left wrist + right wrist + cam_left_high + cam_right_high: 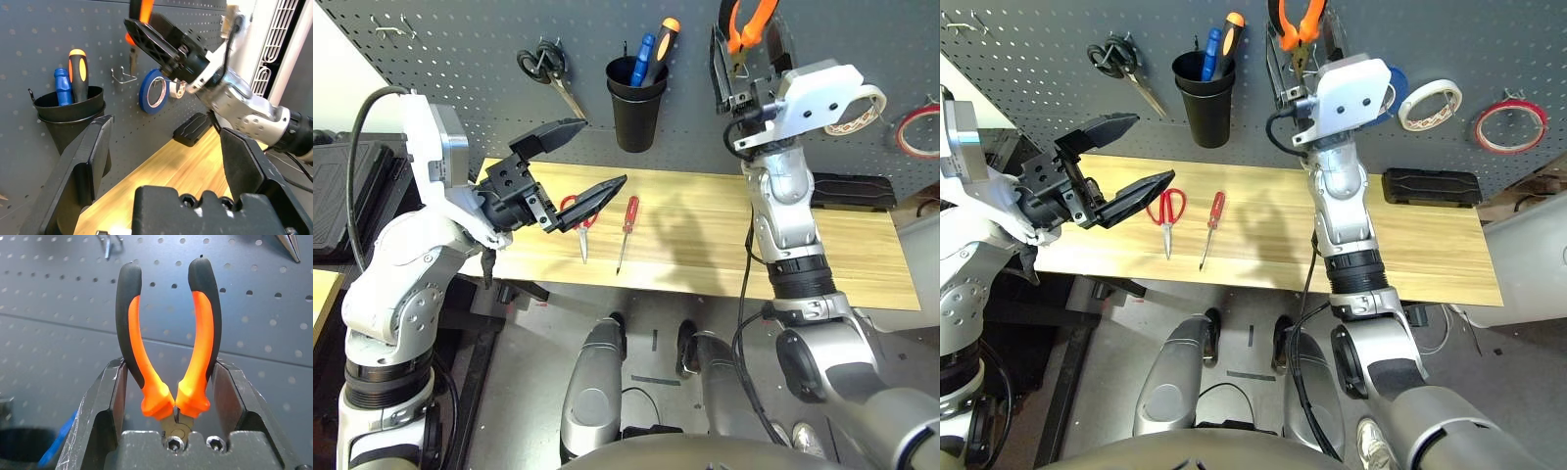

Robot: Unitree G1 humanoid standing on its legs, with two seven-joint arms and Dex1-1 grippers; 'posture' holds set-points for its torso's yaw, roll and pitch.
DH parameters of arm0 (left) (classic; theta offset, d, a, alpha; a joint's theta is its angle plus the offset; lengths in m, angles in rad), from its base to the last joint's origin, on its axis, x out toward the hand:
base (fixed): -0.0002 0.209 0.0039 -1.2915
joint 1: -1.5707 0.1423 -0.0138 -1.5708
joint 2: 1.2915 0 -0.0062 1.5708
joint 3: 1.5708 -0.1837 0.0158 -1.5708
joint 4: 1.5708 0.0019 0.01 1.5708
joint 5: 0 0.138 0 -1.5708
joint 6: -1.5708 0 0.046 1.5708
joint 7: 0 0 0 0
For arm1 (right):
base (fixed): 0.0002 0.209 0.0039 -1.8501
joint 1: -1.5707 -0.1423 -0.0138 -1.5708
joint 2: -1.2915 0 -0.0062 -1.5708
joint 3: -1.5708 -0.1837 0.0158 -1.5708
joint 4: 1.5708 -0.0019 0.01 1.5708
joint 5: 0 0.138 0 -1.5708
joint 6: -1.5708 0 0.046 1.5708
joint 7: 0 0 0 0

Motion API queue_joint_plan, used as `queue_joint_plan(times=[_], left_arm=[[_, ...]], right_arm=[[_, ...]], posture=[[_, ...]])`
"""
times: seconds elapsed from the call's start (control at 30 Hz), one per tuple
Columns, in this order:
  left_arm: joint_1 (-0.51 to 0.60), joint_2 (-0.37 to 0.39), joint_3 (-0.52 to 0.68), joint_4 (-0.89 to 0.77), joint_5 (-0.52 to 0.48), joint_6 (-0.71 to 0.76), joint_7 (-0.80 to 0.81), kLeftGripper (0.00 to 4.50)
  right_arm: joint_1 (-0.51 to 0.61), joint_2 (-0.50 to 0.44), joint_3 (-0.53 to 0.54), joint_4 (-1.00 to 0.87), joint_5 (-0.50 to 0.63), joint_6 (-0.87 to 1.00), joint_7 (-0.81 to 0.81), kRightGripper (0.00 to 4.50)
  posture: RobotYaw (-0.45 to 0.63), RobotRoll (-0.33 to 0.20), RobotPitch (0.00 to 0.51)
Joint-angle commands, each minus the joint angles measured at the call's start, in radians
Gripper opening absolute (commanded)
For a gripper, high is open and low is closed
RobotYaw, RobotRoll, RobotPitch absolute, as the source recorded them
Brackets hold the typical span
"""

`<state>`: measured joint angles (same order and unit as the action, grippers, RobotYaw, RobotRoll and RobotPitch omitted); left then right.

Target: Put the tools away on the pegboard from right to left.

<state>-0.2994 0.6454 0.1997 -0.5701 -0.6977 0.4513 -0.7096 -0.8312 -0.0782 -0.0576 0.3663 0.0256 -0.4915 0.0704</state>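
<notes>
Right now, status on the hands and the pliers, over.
Right hand shut on pliers, raised at pegboard. Left hand open, empty. Red tape ring hung. Scissors, screwdriver on table.

A workshop or robotics lab bench is shown. A dark perforated pegboard [460,49] with metal hooks is mounted behind a light wooden worktop [705,225], and hand tools are stored on it: black-handled scissors [548,70], a black cup [636,103] of screwdrivers, and tape rolls [1430,103]. Below the bench, a bare grey floor [656,323] with loose cables is seen.
</notes>
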Motion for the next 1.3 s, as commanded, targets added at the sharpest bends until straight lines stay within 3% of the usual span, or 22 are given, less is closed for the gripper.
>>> queue_joint_plan(times=[0.03, 0.67, 1.3], left_arm=[[0.017, 0.004, -0.003, -0.016, 0.01, -0.007, 0.006, 4.5], [0.056, 0.017, 0.013, -0.054, 0.005, 0.0, 0.035, 4.5], [0.056, 0.015, 0.001, -0.048, 0.018, -0.005, 0.031, 4.5]], right_arm=[[-0.042, 0.003, -0.024, 0.065, 0.007, -0.057, -0.022, 2.82], [-0.156, 0.022, -0.043, 0.327, 0.004, -0.098, -0.091, 2.82], [-0.128, 0.037, -0.033, 0.308, 0.014, -0.13, -0.075, 2.82]], posture=[[0.31, 0.0, 0.203], [0.36, 0.0, 0.217], [0.35, 0.0, 0.216]])
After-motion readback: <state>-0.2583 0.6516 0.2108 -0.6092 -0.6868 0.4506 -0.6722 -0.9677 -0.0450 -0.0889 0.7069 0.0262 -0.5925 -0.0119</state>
